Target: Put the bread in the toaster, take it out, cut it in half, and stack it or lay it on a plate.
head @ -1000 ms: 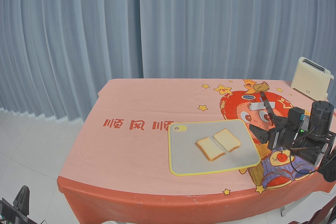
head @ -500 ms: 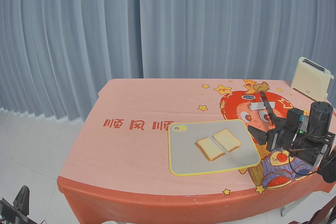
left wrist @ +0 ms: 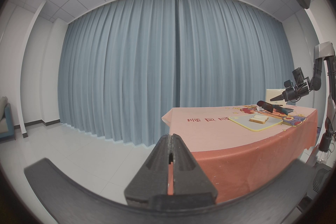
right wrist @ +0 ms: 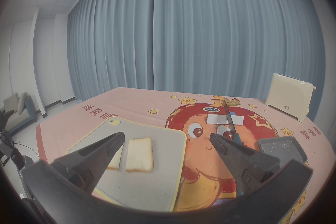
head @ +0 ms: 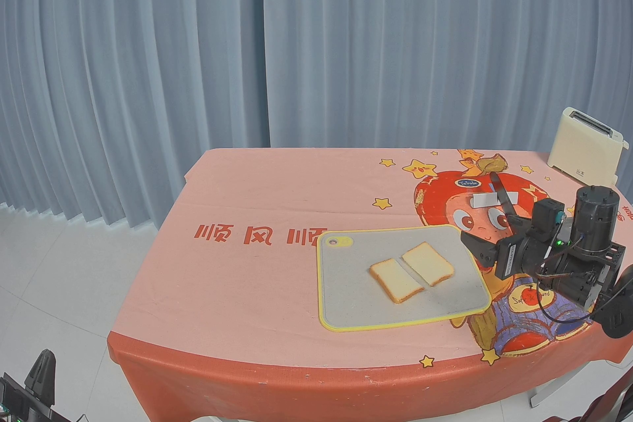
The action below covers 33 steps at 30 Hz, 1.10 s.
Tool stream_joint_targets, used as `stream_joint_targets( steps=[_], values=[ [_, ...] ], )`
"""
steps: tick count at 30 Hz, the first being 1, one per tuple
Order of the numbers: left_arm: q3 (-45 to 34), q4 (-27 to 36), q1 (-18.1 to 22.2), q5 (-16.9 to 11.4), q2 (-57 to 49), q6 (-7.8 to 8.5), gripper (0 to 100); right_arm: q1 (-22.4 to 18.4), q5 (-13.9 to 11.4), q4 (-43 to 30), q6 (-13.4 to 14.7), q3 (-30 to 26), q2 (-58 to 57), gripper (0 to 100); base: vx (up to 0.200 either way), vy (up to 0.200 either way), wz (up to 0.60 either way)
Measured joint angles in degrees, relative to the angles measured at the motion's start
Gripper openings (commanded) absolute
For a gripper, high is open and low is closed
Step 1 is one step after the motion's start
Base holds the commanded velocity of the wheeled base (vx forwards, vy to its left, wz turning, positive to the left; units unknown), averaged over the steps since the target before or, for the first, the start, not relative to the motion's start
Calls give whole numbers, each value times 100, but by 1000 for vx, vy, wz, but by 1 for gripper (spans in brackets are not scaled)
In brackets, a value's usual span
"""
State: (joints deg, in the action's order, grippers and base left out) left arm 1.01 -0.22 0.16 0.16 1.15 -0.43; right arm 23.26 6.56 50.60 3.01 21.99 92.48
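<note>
Two bread halves (head: pixel 395 280) (head: pixel 428 263) lie side by side on the grey cutting board (head: pixel 349 298) with a yellow rim. In the right wrist view the halves (right wrist: pixel 139 154) (right wrist: pixel 114 162) rest on the board (right wrist: pixel 150 186) below my open right gripper (right wrist: pixel 166 142), which holds nothing. That gripper (head: pixel 486 237) hovers just right of the board, pointing at the bread. The cream toaster (head: pixel 586 148) (right wrist: pixel 289 95) stands at the table's far right corner. A dark-bladed knife (head: pixel 502 196) (right wrist: pixel 230 119) lies on the cloth. My left gripper (left wrist: pixel 170 160) is shut, low and left of the table (head: pixel 41 372).
A grey square tray (right wrist: pixel 283 149) sits on the cloth close to the knife's handle, on the toaster's side. The pink printed tablecloth (head: pixel 264 285) has free room left of the board. A blue curtain hangs behind the table.
My right gripper has shifted a little to the left, toward the board's right edge. The bread, knife and left arm have not moved.
</note>
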Motion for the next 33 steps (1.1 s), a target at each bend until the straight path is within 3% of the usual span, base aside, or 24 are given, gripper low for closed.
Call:
stream_joint_targets(
  steps=[16,26,33],
  values=[
    [0,-2,0,0,0,0,0,2,-13,-900,-20,711,151,100,0,0,0],
    [0,-2,0,0,0,0,0,9,-7,-978,-22,758,523,100,0,0,0],
    [0,-2,0,0,0,0,0,96,222,-974,-50,907,991,100,0,0,0]
  ],
)
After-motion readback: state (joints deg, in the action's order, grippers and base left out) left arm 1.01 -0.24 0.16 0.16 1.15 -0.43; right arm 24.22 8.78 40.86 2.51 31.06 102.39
